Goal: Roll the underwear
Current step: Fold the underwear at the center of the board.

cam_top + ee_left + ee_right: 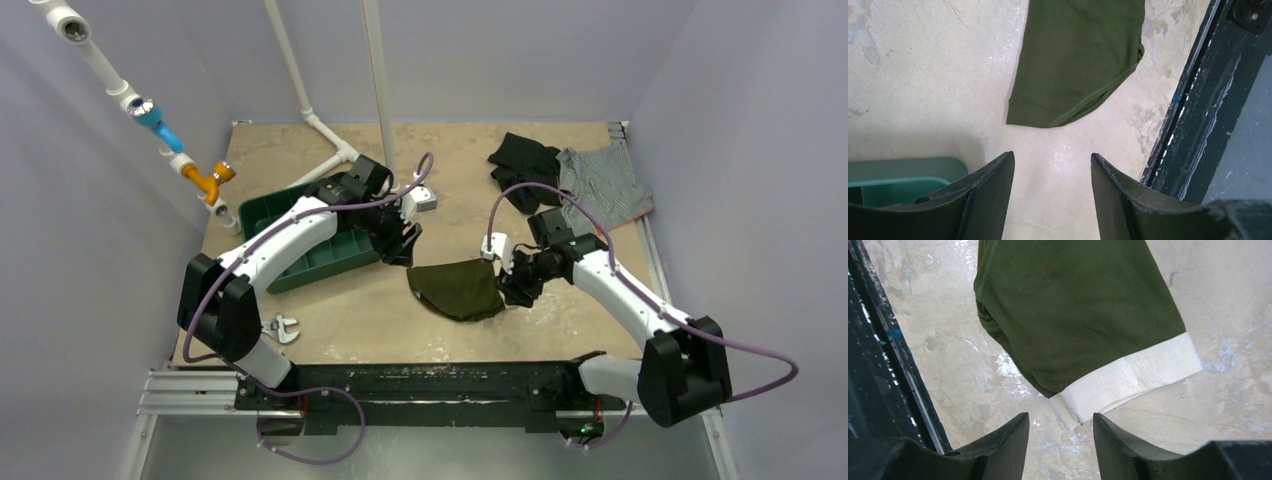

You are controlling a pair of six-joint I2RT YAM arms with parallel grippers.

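The olive-green underwear (457, 288) lies flat and folded on the tan table near its front middle. In the right wrist view its green cloth (1073, 310) ends in a cream waistband (1133, 375) just ahead of my fingers. The left wrist view shows its hemmed leg end (1078, 60). My left gripper (403, 245) (1052, 157) hovers open just behind the cloth's left corner, with bare table between its fingers. My right gripper (515, 285) (1060, 417) stands open at the cloth's right edge. The waistband's corner lies just beyond its fingertips, and nothing is held.
A green tray (320, 240) sits under the left arm. A black garment (522, 165) and a grey striped garment (605, 185) lie at the back right. A small white tool (283, 327) rests front left. White pipes (335, 140) rise at the back. A black rail (420, 385) borders the front.
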